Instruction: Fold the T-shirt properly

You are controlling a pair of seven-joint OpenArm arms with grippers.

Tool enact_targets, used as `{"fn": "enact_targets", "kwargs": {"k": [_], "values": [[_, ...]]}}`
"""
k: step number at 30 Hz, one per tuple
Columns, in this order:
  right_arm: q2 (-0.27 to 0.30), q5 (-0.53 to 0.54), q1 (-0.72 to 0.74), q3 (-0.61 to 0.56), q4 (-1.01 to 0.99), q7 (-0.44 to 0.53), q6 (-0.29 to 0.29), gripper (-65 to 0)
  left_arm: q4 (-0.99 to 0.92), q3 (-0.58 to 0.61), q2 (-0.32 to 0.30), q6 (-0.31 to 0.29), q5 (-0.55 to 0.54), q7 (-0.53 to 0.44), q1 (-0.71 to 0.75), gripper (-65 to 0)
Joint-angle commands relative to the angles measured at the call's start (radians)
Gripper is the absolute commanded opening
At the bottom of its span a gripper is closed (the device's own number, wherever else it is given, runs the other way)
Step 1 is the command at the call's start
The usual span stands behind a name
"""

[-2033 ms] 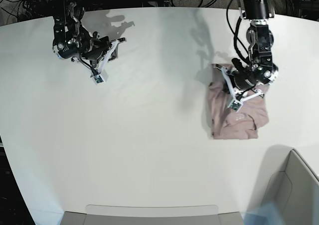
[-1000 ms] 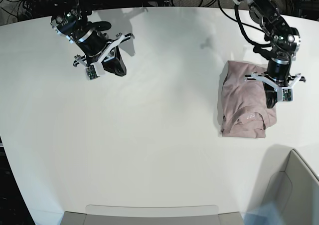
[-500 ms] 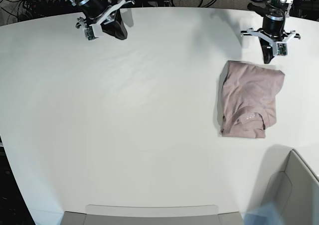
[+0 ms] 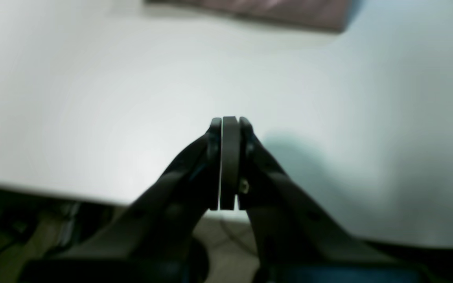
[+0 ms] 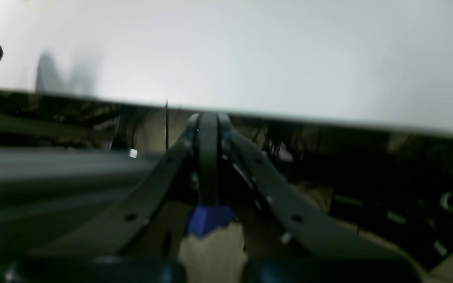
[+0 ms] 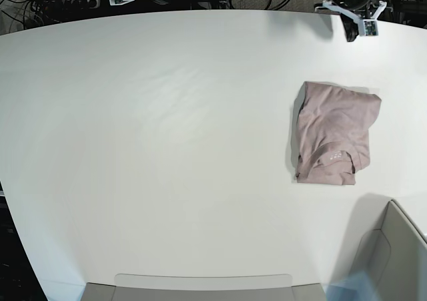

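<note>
Both arms pulled back, folded T-shirt left alone on the table

Within the last two seconds the left gripper [image 4: 226, 163] has moved away from the T-shirt [image 6: 335, 133] and risen to the table's [image 6: 167, 147] far edge at 1 o'clock, while the right gripper [image 5: 207, 157] has retreated past the edge at 11 o'clock; each has its jaws pressed together and holds nothing. The T-shirt lies at 3 o'clock as a compact rectangle, neck print facing up near its near edge, so the fold looks finished. From the base view only slivers of the arms show at the top border, both wrist views are blurred, and the left wrist view catches just a strip of the T-shirt at 12 o'clock
</note>
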Motion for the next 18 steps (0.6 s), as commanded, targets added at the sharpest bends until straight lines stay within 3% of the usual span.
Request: {"fn": "enact_targets", "kwargs": {"k": [1, 6, 12, 18], "values": [[0.002, 0.009, -0.027, -0.002, 0.001, 0.026, 0.010, -65.0, -0.004, -0.022, 0.003, 0.005, -0.015, -0.025, 0.018, -65.0], [0.000, 0.009, -0.053, -0.002, -0.088, 0.059, 0.010, -65.0, -0.087, -0.133, 0.003, 0.005, -0.015, -0.025, 0.021, -65.0], [0.002, 0.009, -0.074, -0.036, -0.258, 0.236, 0.010, -65.0, -0.204, -0.243, 0.003, 0.005, -0.007, -0.025, 0.019, -65.0], [0.007, 0.007, -0.031, -0.062, -0.389, 0.248, 0.010, -65.0, -0.347, -0.242, 0.003, 0.005, 0.037, -0.111, 0.018, -65.0]]}}
